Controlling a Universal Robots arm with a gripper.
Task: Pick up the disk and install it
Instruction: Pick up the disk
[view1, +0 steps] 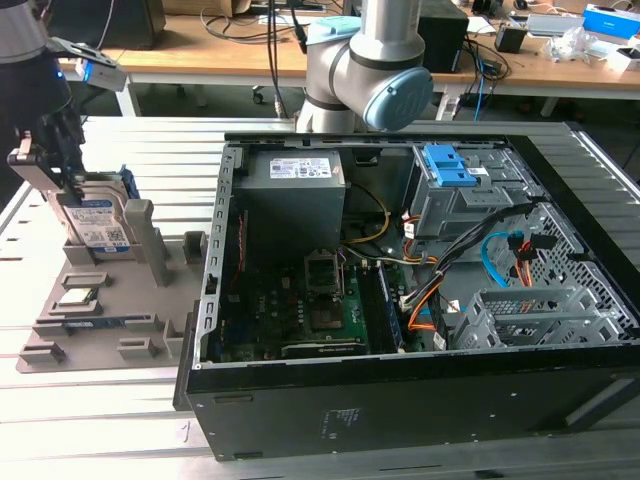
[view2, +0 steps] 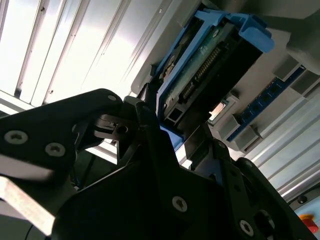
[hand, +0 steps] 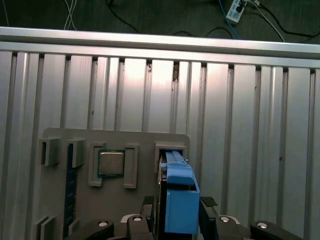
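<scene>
At one corner of the grey holder tray (view1: 100, 330), on the far edge as the exterior view saw it, the disk (view1: 98, 225) stood upright on its edge in a slot, its white-and-blue label facing the camera. The gripper (view1: 72, 183) reached down over the disk's top and was closed on it, one jaw against each broad face. In both wrist views the blue carrier frame (hand: 181, 220) sat tight between the black fingers (hand: 207, 202), and the drive's connector edge (view2: 205, 65) pointed up toward the gripper (view2: 175, 132). A square processor chip (hand: 110, 162) lay in its own pocket along the tray's same edge, apart from the disk.

The tray rested on the slatted aluminium table (view1: 100, 420), just beside the open computer case (view1: 400, 410). Inside the case, a grey power-supply box (view1: 293, 195) filled one far corner, and a blue latch piece (view1: 447, 165) sat on the drive cage at the other far corner.
</scene>
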